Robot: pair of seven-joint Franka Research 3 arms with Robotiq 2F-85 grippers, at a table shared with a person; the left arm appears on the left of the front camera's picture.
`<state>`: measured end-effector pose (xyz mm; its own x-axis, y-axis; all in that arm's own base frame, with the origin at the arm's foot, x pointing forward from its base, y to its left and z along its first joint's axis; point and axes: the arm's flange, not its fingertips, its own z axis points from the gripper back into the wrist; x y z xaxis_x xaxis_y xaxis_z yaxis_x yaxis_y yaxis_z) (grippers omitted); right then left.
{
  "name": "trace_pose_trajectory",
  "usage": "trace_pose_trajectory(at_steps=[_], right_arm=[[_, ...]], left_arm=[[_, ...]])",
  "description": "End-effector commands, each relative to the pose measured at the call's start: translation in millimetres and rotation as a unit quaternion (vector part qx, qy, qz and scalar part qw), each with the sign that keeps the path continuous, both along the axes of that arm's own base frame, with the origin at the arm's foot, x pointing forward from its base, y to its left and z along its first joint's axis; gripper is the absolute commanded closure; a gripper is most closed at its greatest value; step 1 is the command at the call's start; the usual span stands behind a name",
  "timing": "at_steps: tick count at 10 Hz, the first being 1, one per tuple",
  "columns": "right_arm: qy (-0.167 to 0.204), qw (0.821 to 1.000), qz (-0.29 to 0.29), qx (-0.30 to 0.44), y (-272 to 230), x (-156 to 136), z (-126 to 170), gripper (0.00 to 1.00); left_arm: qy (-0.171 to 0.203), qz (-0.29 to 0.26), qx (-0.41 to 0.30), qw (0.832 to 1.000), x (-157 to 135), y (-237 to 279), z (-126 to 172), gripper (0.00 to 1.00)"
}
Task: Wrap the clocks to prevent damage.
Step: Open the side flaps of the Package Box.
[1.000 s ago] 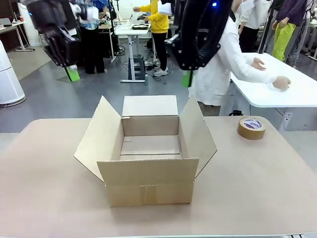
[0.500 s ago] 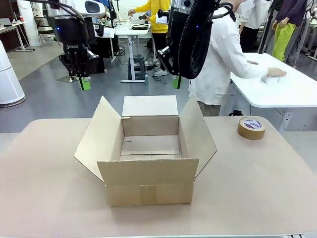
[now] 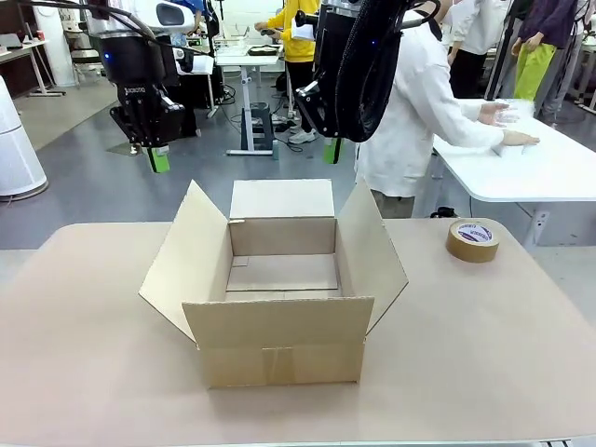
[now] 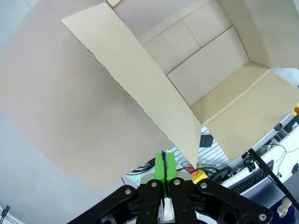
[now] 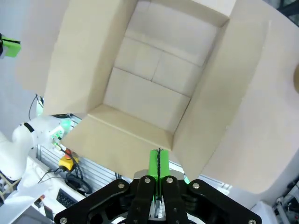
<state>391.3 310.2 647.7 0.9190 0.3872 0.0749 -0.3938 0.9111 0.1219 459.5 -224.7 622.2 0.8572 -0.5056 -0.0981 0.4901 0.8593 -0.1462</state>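
Observation:
The clocks are out of view. An open cardboard box stands in the middle of the tan table with all its flaps spread and nothing inside. My left gripper hangs shut and holding nothing, high above the table behind the box's left flap. My right gripper hangs shut and holding nothing, high behind the box's right flap. In the left wrist view the left gripper has its green pads pressed together above a box flap. In the right wrist view the right gripper looks down into the box.
A roll of brown tape lies flat at the table's far right. Beyond the table, a person in a white coat is turned to a white side table, both hands on something pale there.
Both arms moved a little and are still moving slowly: the left gripper shifted right and slightly down, the right gripper slightly left. The person's hands moved about on the white side table.

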Motion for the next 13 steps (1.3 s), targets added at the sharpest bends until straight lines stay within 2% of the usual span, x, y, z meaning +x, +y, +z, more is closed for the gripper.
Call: trace_pose_trajectory(at_steps=[1, 3, 5, 6, 8, 10, 13], right_arm=[[-0.032, 0.998, -0.046, -0.027, -5.6, 5.2, -25.6, 0.99], [-0.062, 0.993, -0.094, -0.019, -10.9, 13.4, -53.3, 0.99], [-0.064, 0.991, -0.114, -0.020, -15.6, 16.3, -85.0, 0.99], [-0.079, 0.989, -0.124, -0.025, -18.4, 18.4, -96.4, 0.99], [-0.103, 0.983, -0.145, -0.038, -24.2, 24.6, -117.5, 0.99], [-0.104, 0.981, -0.154, -0.052, -31.7, 27.6, -140.1, 0.99], [-0.103, 0.972, -0.178, -0.113, -52.7, 29.0, -163.1, 0.99]], left_arm=[[-0.047, 0.070, 0.003, 0.996, 0.3, -6.9, -18.6, 1.00], [-0.092, 0.143, 0.030, 0.985, 2.0, -21.1, -47.7, 1.00], [-0.125, 0.177, 0.062, 0.974, -2.1, -35.3, -74.4, 1.00], [-0.131, 0.184, 0.073, 0.971, -2.3, -39.2, -83.2, 1.00], [-0.140, 0.195, 0.097, 0.966, 0.1, -47.4, -107.2, 1.00], [-0.136, 0.202, 0.116, 0.963, -1.2, -52.6, -125.6, 1.00], [-0.114, 0.207, 0.134, 0.962, 3.9, -45.4, -144.7, 1.00]])
